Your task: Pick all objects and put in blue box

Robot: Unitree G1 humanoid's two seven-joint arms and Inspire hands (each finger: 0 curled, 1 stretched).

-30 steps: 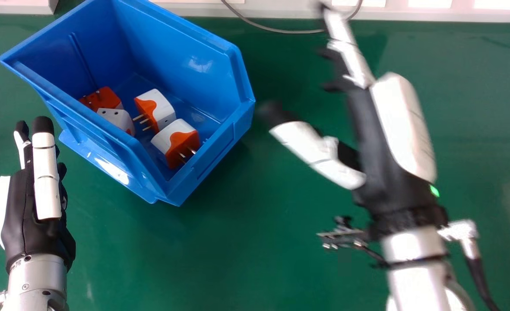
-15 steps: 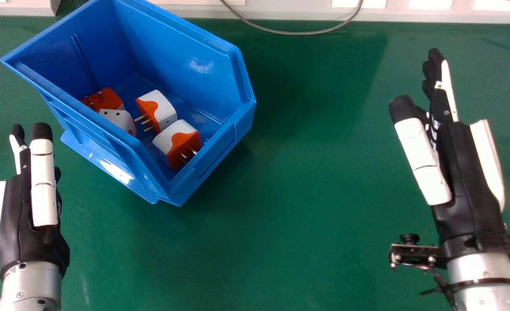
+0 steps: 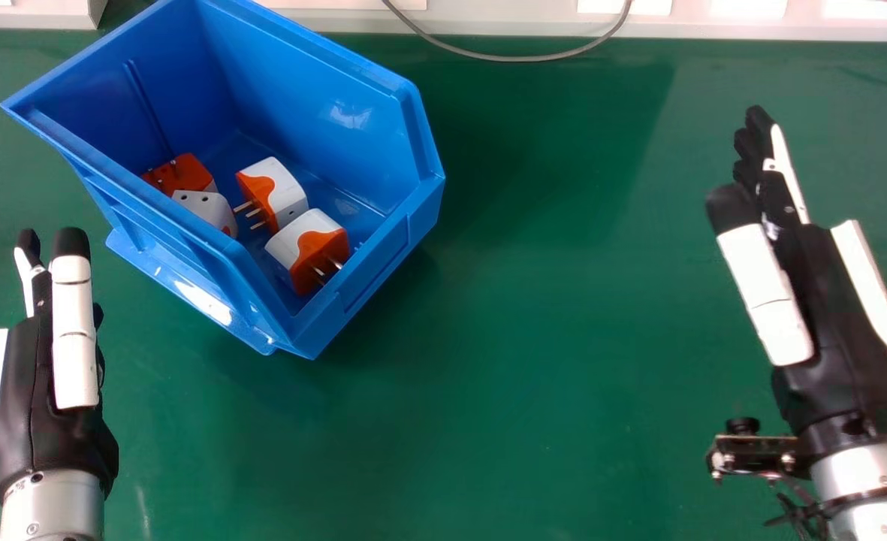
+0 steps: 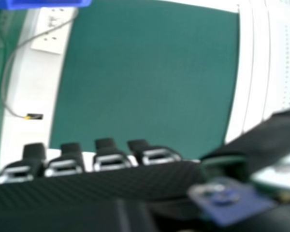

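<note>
In the head view the blue box (image 3: 338, 68) stands at the upper left, holding several white and orange plug adapters, among them one with its prongs out (image 3: 274, 191) and another by the near wall (image 3: 310, 252). My left hand (image 3: 26, 398) is at the lower left, near the box but apart from it, open and empty. Well to the right of the box, my right hand (image 3: 826, 315) has straight fingers and holds nothing. The right hand view has the right hand (image 4: 87, 191) along the bottom edge and part of the blue box (image 4: 38, 4).
A grey cable (image 3: 488, 56) loops over the far edge of the green table (image 3: 488, 376), where a pale ledge (image 3: 503, 22) runs across. A white socket panel (image 4: 50, 31) appears in the right hand view.
My right hand has swung from beside the box to the right and back toward the near side, its fingers now opened further. The left hand has drawn back slightly. The box and adapters have stayed put.
</note>
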